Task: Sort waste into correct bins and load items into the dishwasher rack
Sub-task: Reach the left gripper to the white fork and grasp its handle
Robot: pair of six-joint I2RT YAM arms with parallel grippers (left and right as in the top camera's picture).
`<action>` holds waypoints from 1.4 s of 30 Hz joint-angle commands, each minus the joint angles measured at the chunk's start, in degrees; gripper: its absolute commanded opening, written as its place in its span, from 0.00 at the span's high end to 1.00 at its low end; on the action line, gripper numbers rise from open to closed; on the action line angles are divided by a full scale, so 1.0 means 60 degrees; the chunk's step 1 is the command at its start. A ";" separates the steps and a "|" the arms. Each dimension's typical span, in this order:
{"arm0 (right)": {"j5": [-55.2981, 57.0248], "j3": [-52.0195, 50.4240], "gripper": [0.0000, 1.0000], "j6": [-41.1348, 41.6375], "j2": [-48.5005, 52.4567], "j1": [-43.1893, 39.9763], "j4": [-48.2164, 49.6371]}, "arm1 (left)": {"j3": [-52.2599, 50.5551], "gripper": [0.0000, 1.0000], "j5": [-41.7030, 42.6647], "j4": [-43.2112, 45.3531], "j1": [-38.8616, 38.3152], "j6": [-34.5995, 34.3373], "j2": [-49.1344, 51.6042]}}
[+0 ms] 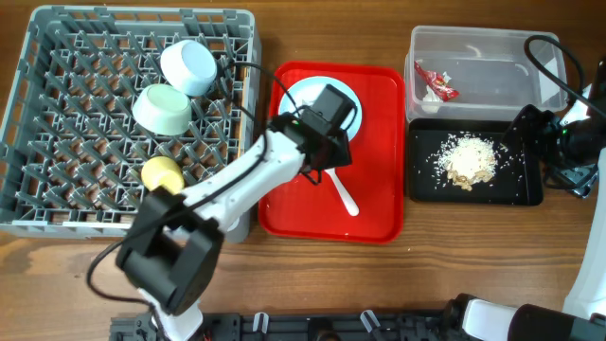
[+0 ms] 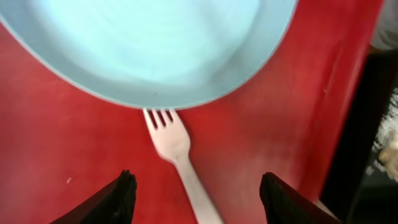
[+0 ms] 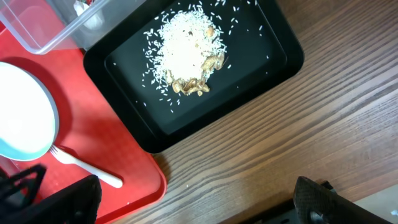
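Left wrist: left end effector [image 2: 198,180] spread wide above white fork [image 2: 171,140]. Overhead and right wrist show wrapper [image 1: 438,85] in clear tub [image 1: 473,34].

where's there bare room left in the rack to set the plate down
The rack's whole left half is bare, bordered by its left wall and the blue bowl, green bowl and yellow cup. The right side is crowded: those three sit in a line there and the left arm crosses the lower right corner.
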 commanded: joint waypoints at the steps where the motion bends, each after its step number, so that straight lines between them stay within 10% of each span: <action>1: -0.0007 0.0098 0.00 -0.0124 -0.0189 0.0000 -0.0004 | 0.0025 0.35 -0.0780 0.0321 -0.0117 -0.0342 0.0645; 33: -0.0153 0.0098 0.00 -0.0127 -0.0189 0.0000 -0.0011 | 0.0018 0.39 -0.2623 0.0047 -0.0616 -0.0331 0.1902; 36: -0.0153 0.0098 0.00 -0.0127 -0.0189 0.0000 -0.0011 | 0.0015 0.49 -0.2575 -0.0073 -0.0619 -0.0335 0.1902; 37: -0.0153 0.0098 0.00 -0.0124 -0.0189 0.0000 -0.0011 | 0.0015 0.70 -0.2521 -0.0091 -0.0616 -0.0331 0.1902; 42: -0.0153 0.0098 0.00 -0.0124 -0.0189 0.0000 -0.0015 | 0.0015 0.76 -0.2014 -0.0044 -0.0616 -0.0339 0.1902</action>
